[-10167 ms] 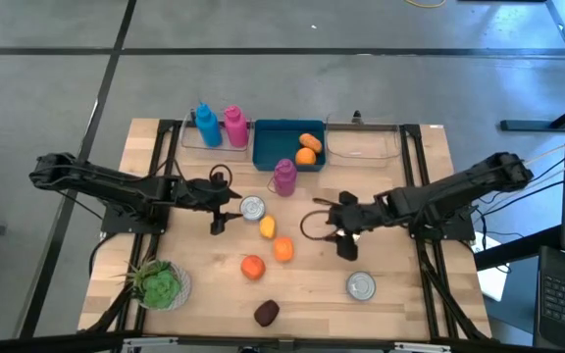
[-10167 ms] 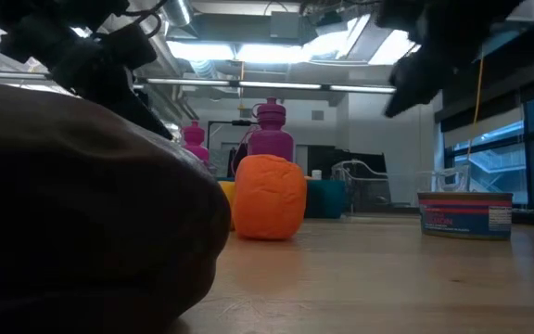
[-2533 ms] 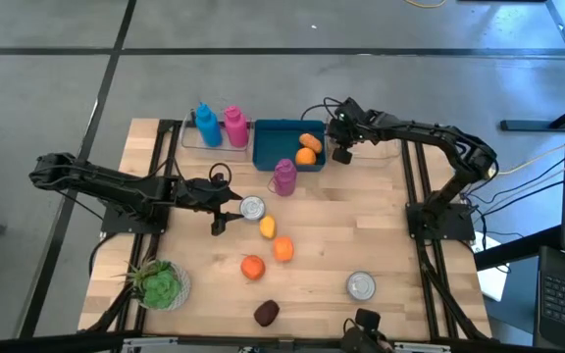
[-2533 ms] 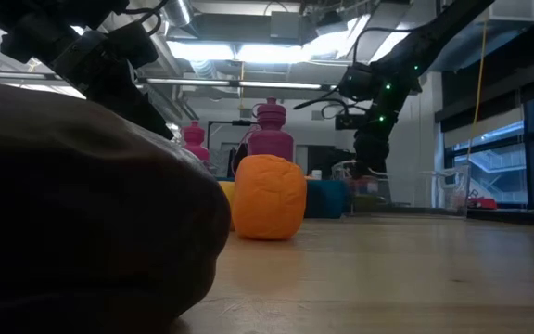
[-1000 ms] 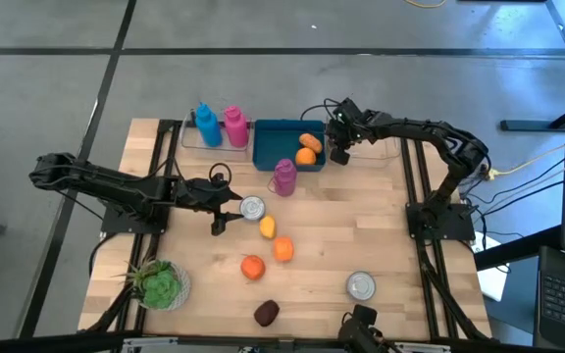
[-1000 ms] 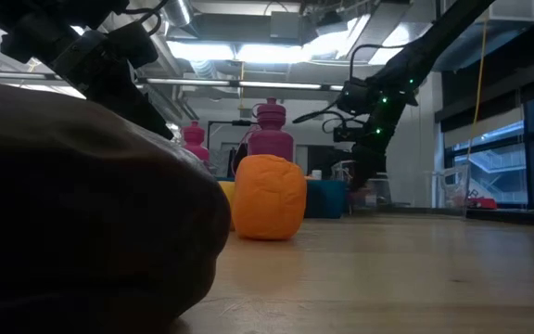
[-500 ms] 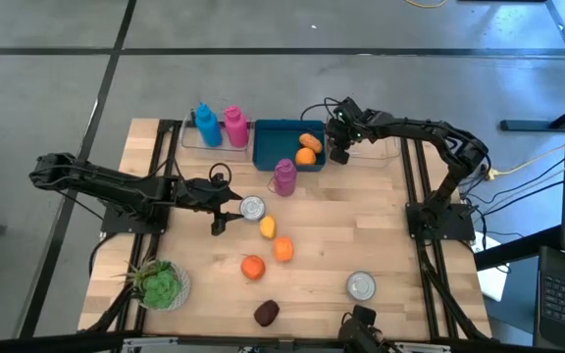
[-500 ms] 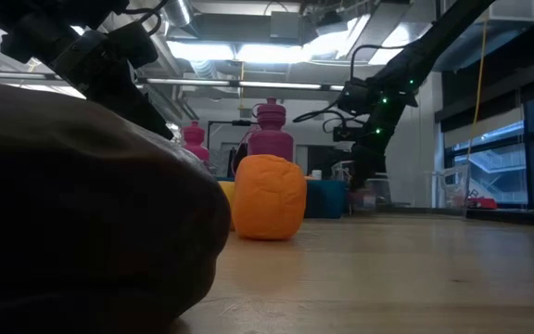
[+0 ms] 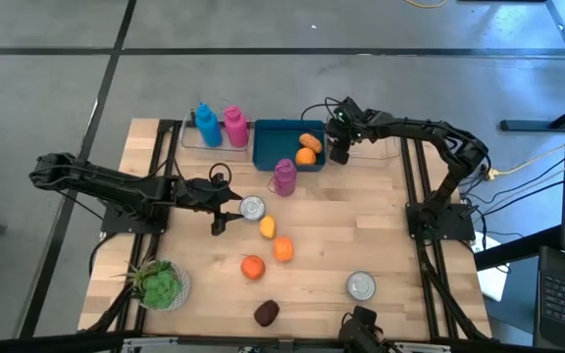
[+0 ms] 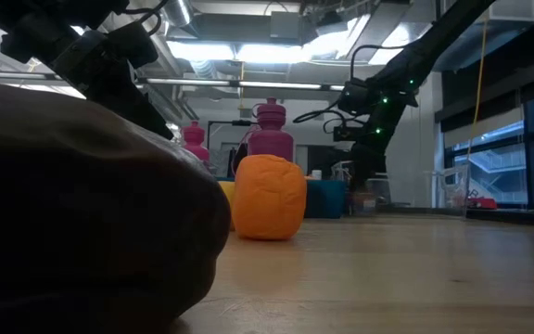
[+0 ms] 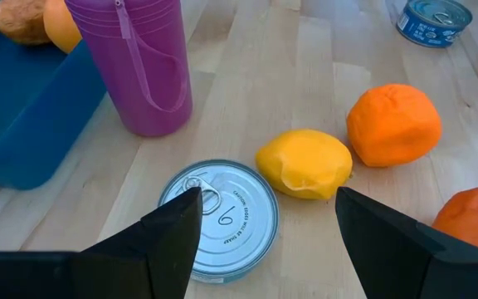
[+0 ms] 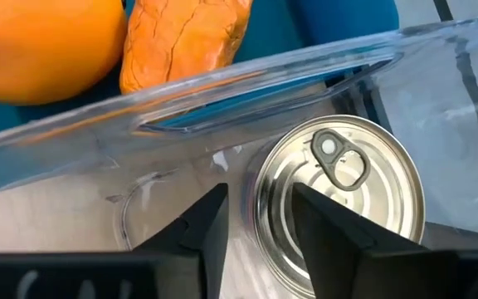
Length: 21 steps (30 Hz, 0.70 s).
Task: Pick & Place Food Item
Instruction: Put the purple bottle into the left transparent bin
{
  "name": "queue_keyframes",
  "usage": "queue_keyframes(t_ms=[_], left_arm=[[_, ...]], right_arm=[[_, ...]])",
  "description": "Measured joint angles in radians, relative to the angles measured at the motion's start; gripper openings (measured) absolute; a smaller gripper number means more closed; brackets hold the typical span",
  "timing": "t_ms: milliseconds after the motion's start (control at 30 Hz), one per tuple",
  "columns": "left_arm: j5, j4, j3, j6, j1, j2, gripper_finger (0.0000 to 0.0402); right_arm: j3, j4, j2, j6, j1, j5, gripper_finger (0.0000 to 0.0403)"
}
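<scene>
a "6" on the can lid (image 11: pixel 219 218)

Bright overhead light, blurred near foreground

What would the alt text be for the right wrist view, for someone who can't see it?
The right gripper, fingers slightly apart, hangs over a silver pull-tab can standing in a clear plastic bin. Beyond the bin's wall sits a blue bin holding an orange fruit and a brownish-orange food item.

Grey concrete floor (image 9: pixel 263 59) with dark seams, bright ceiling lights (image 10: pixel 248 48), tall windows (image 10: pixel 517 139) at right
</scene>
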Motion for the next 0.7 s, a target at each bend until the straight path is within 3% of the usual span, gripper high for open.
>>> queue_keyframes(t_ms=[233, 333, 700], left_arm=[[0.0, 0.0, 0.0, 0.0, 0.0, 0.0, 0.0265], [0.0, 0.0, 0.0, 0.0, 0.0, 0.0, 0.0265], [0.0, 0.0, 0.0, 0.0, 0.0, 0.0, 0.0265]], right_arm=[[0.001, -0.023, -0.003, 0.013, 0.0, 0.003, 0.0144], [0.001, -0.054, -0.025, 0.027, 0.003, 0.052, 0.0144], [0.001, -0.121, -0.298, 0.093, 0.042, 0.056, 0.0144]])
